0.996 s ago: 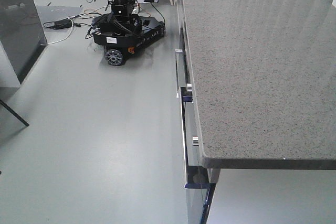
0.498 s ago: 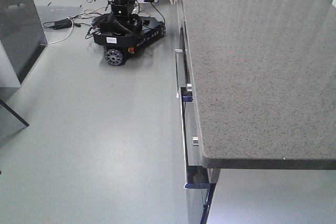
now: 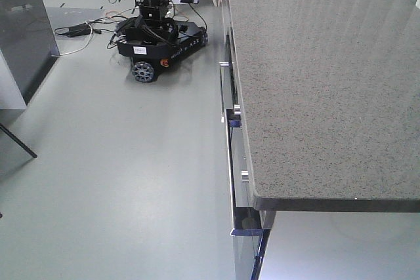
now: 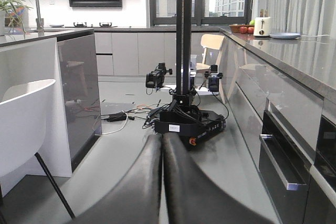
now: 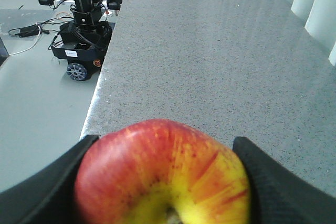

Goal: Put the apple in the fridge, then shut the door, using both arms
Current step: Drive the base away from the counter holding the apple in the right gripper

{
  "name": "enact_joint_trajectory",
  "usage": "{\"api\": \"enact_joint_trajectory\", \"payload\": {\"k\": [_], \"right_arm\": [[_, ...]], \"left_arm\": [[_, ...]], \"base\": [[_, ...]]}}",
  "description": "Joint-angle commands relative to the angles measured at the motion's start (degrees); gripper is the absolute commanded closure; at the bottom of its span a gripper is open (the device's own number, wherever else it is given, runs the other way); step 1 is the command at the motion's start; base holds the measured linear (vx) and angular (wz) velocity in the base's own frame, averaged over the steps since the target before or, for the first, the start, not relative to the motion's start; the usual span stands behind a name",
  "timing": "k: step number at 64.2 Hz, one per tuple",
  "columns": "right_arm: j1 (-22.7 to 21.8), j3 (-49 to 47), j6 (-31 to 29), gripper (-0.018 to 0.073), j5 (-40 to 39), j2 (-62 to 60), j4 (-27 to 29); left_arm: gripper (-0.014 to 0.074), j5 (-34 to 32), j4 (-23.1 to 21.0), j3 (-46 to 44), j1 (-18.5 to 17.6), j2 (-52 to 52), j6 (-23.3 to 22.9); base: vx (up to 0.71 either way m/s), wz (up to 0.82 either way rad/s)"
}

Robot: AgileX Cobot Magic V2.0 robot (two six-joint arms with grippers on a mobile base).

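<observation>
apple (image 5: 163, 177) clamped in your right gripper (image 5: 160, 184) by the counter (image 5: 210, 51), left gripper (image 4: 161, 182) closed on nothing; a fast swing may dislodge it.

The exterior front-facing view looks steeply down from high up along the table (image 3: 315, 63) edge and floor (image 3: 98, 162) toward a black wheeled robot (image 3: 157, 37). The left wrist view sits low, facing level over its fingers (image 4: 149, 182) to that robot. The right wrist view, tight against the apple (image 5: 163, 177), looks along the same table; the robot shows again.
</observation>
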Motion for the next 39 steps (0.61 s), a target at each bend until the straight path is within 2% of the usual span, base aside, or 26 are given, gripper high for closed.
{"api": "enact_joint_trajectory", "payload": {"k": [1,21,39], "right_arm": [[-0.2,-1.8,-0.1,0.0568,-4.7,-1.5,-0.3],[-0.2,-1.8,-0.1,0.0568,-4.7,-1.5,-0.3],[-0.2,-1.8,-0.1,0.0568,-4.7,-1.5,-0.3]], "left_arm": [[0.0601,-4.3,0.0,1.6,-0.4,-0.3,0.0],[0.0601,-4.3,0.0,1.6,-0.4,-0.3,0.0],[0.0601,-4.3,0.0,1.6,-0.4,-0.3,0.0]], "base": [[0.0,0.0],[-0.01,0.04],[-0.02,0.26]]}}
